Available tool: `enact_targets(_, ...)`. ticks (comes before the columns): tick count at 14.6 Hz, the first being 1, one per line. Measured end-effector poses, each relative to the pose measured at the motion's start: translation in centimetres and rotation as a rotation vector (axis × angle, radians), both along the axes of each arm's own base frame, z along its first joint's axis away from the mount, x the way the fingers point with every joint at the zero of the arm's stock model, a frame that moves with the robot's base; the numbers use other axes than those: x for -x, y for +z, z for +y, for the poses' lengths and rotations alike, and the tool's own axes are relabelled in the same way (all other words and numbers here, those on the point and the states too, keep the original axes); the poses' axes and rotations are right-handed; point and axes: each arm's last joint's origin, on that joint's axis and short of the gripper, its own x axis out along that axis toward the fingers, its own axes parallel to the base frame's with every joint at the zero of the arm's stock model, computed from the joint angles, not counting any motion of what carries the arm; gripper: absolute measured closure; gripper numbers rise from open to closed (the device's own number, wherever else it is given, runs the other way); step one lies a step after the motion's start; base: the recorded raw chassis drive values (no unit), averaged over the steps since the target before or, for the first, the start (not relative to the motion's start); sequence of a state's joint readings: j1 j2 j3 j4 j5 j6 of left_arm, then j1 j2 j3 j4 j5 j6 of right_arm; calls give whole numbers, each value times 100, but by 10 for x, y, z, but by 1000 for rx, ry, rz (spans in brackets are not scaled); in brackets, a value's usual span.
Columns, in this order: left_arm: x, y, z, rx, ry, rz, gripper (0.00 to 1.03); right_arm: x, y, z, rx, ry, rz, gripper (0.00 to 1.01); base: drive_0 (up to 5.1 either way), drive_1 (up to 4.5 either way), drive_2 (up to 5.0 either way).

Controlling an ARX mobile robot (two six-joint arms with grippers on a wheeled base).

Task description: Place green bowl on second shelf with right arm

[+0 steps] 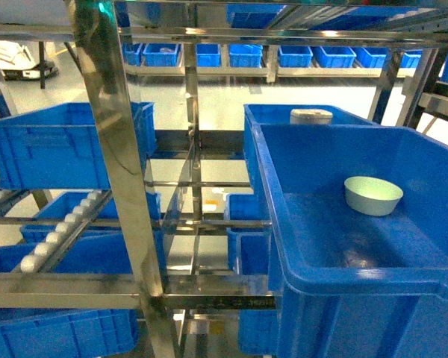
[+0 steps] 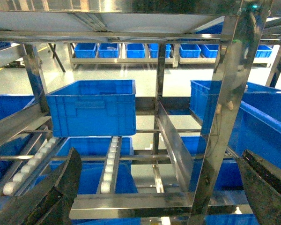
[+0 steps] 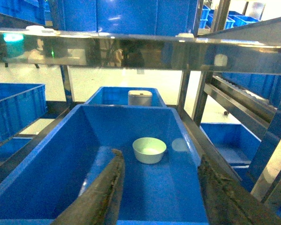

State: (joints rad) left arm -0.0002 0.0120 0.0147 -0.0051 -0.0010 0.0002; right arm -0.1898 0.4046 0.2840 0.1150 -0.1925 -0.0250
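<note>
The green bowl sits upright on the floor of the deep blue crate that fills the second shelf, toward the crate's far right corner and touching neither wall; judged from that, the placing looks done. The right gripper hangs back from the crate's near edge, released and holding nothing, its dark toothed jaws spread well apart. The bowl is smooth, round and pale mint against ribbed plastic and shiny steel rails; the left gripper is likewise spread and empty.
</note>
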Motion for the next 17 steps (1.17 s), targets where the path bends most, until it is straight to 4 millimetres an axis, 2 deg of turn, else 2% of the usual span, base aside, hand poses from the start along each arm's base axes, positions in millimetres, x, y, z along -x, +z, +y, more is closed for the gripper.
enact_targets(3,0,0,0,0,0,0,5,7,-24,10,-6,-10,-7,92,0,0,0)
enact_targets(4,0,0,0,0,1,0,5,8,-30,17,-11,2,-9,99,0,0,0)
enact_targets(9,0,0,0,0,0,0,5,14,-52,18,-10,-3,-5,99,0,0,0)
enact_targets(10,0,0,0,0,0,-1,5,21,-59,18,-10,-3,35,99,0,0,0)
enact_targets(11,0,0,0,0,0,0,5,25,-58,18,-10,-3,-15,99,0,0,0)
enact_targets(16,0,0,0,0,0,-2,5,26,-70,18,-11,-3,-9,99,0,0,0)
enact_targets(17,0,0,0,0,0,0,5,26,-70,18,-10,-3,-9,92,0,0,0)
